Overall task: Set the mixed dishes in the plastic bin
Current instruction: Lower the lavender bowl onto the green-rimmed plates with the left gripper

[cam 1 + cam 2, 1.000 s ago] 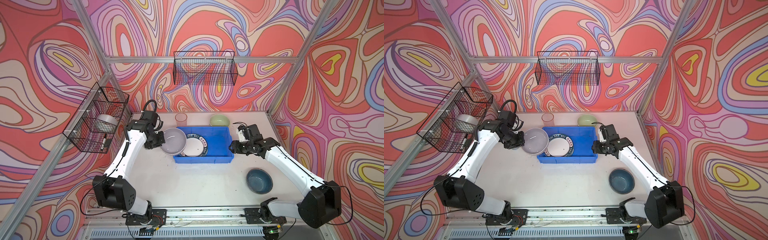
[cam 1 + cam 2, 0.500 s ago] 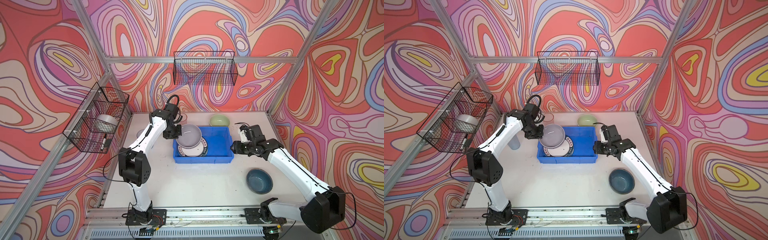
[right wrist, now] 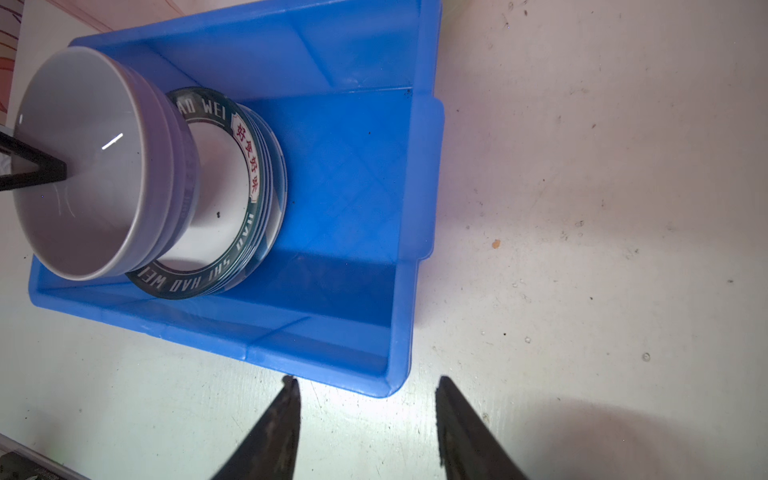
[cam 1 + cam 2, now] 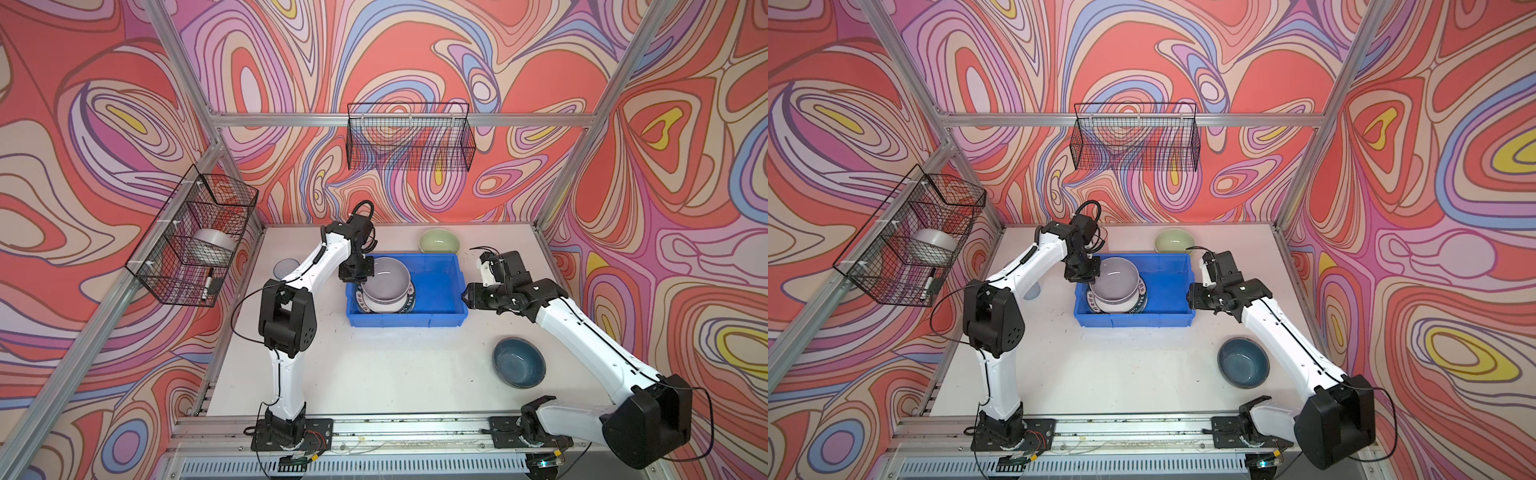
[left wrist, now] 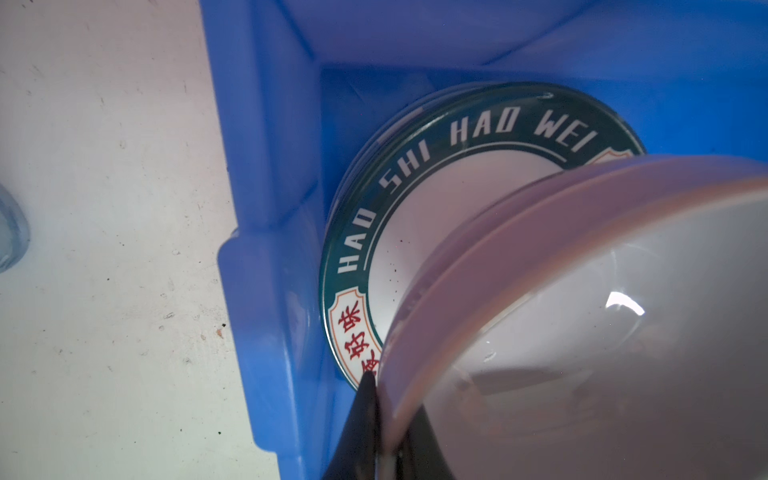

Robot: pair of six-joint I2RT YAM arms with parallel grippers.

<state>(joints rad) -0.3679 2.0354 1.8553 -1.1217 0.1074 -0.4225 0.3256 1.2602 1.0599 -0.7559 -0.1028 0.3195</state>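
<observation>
Fingers of the left arm (image 5: 360, 417) pinch the grey bowl (image 4: 386, 277) by its rim inside the blue bin (image 4: 436, 321); right fingers (image 3: 275, 432) stand half open just beside the bin, holding nothing.

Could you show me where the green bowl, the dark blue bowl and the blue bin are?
green bowl (image 4: 439, 242): in a top view, on the middle of its inside.
dark blue bowl (image 4: 518, 362): in a top view, on its inside bottom.
blue bin (image 4: 436, 286): in a top view, on its bare floor.

Top views look down; wrist views (close) share the bin (image 3: 345, 174).
</observation>
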